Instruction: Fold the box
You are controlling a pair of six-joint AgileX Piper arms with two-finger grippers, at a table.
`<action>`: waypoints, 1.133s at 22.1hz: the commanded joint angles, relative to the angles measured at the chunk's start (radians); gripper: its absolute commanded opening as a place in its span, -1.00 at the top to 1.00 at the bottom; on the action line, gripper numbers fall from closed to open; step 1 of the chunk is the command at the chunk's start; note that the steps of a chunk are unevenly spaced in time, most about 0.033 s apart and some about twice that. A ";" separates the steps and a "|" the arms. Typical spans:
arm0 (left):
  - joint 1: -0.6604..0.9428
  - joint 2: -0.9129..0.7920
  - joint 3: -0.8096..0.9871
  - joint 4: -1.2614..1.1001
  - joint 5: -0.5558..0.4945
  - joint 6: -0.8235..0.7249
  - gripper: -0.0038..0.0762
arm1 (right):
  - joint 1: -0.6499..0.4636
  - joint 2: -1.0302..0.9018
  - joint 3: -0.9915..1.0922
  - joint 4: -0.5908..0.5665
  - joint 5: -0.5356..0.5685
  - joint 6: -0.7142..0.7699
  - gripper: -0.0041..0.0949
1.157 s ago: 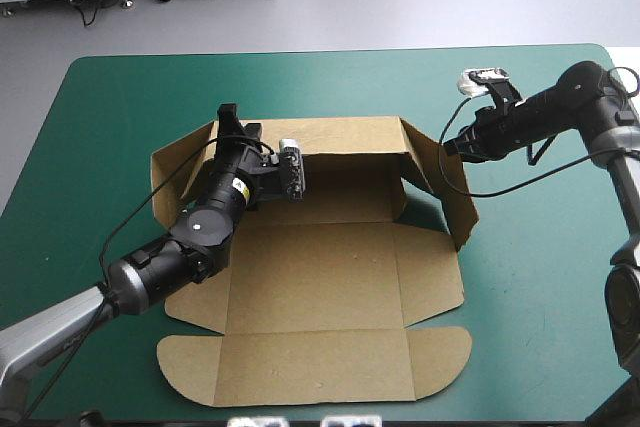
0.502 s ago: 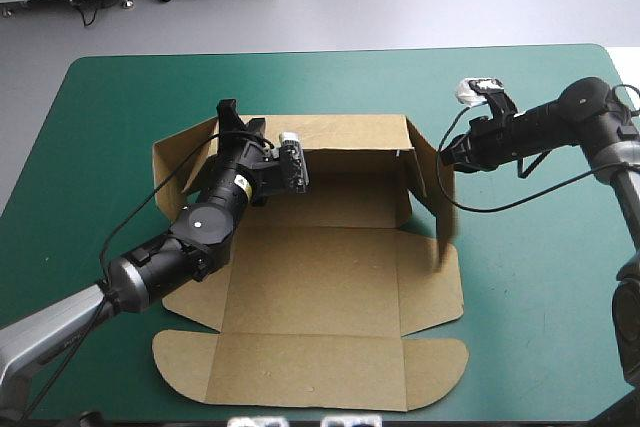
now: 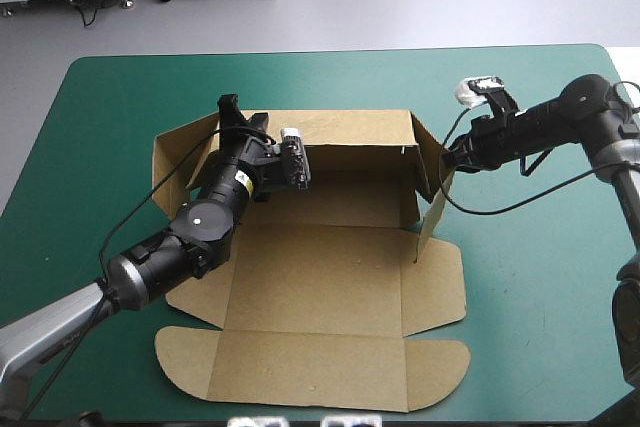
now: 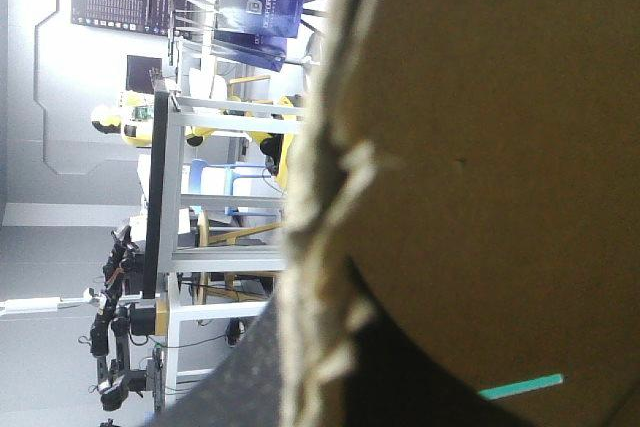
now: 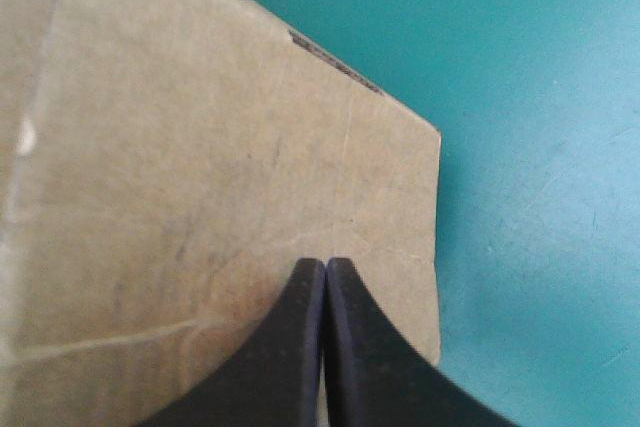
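The brown box (image 3: pixel 330 287) lies open on the teal-green cover, its back wall (image 3: pixel 350 132) raised. My left gripper (image 3: pixel 242 125) is at the back wall's left end. In the left wrist view the box (image 4: pixel 500 147) fills the right part, its edge running between the black fingers (image 4: pixel 240 382), which are shut on it. My right gripper (image 3: pixel 447 159) is shut and empty. Its tip (image 5: pixel 326 265) presses the outer face of the right side wall (image 5: pixel 200 167), which stands about upright (image 3: pixel 432 212).
The left side flap (image 3: pixel 175 162) stands raised behind my left arm. The lid with rounded corner flaps (image 3: pixel 310 372) lies flat near the table's front edge. Bare teal-green cover (image 3: pixel 530 317) lies to the right of the box.
My right gripper has pushed leftward, and the right side wall has swung from leaning outward to about upright. The left gripper has stayed at the back wall.
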 commanded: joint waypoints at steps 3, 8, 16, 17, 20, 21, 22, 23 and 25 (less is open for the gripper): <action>-0.003 -0.017 -0.039 0.018 0.014 -0.018 0.93 | 0.000 -0.072 0.094 0.139 0.031 -0.323 0.95; -0.003 0.006 -0.039 -0.004 0.016 0.012 0.93 | 0.000 -0.156 0.245 0.174 -0.131 -0.500 0.95; -0.005 0.006 -0.037 -0.050 -0.013 0.038 0.93 | 0.018 -0.233 0.441 0.339 -0.318 -0.720 0.95; -0.005 0.006 -0.029 -0.048 -0.030 0.050 0.93 | 0.037 -0.233 0.441 0.335 -0.322 -0.722 0.95; -0.005 0.010 -0.018 -0.045 -0.029 0.073 0.93 | 0.058 -0.233 0.441 0.302 -0.327 -0.703 0.95; -0.005 0.018 -0.014 -0.045 -0.012 0.092 0.93 | 0.058 -0.233 0.441 0.277 -0.325 -0.662 0.90; -0.005 0.023 -0.011 -0.047 -0.008 0.104 0.93 | 0.058 -0.233 0.441 0.262 -0.323 -0.650 0.82; -0.005 0.025 -0.007 -0.047 -0.008 0.116 0.93 | 0.058 -0.233 0.441 0.242 -0.323 -0.631 0.70; -0.005 0.039 0.000 -0.047 -0.008 0.139 0.93 | 0.058 -0.233 0.441 0.207 -0.309 -0.599 0.12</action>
